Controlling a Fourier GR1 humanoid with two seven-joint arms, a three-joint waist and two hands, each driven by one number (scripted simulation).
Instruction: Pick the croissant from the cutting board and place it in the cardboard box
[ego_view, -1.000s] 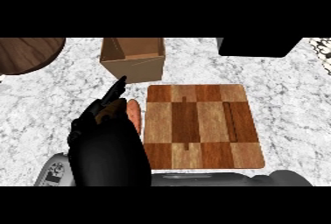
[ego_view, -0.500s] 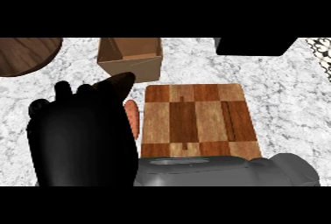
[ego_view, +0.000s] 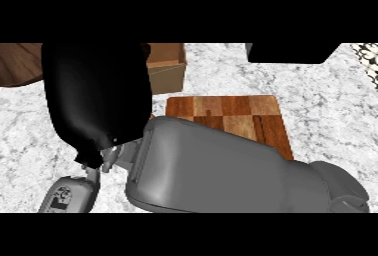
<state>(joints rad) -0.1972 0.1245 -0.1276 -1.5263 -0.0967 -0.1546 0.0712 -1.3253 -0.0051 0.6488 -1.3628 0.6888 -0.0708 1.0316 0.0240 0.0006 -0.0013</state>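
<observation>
Head view is largely filled by the right hand (ego_view: 96, 100), a black mass raised beside the cardboard box (ego_view: 166, 75), and whether anything is grasped cannot be told; the croissant is nowhere to be seen. For the placing to be done well, the hand should be brought squarely over the box opening before anything is released. A grey forearm (ego_view: 214, 170) is laid across the checkered cutting board (ego_view: 236, 112) on the white marbled table (ego_view: 325, 100)
</observation>
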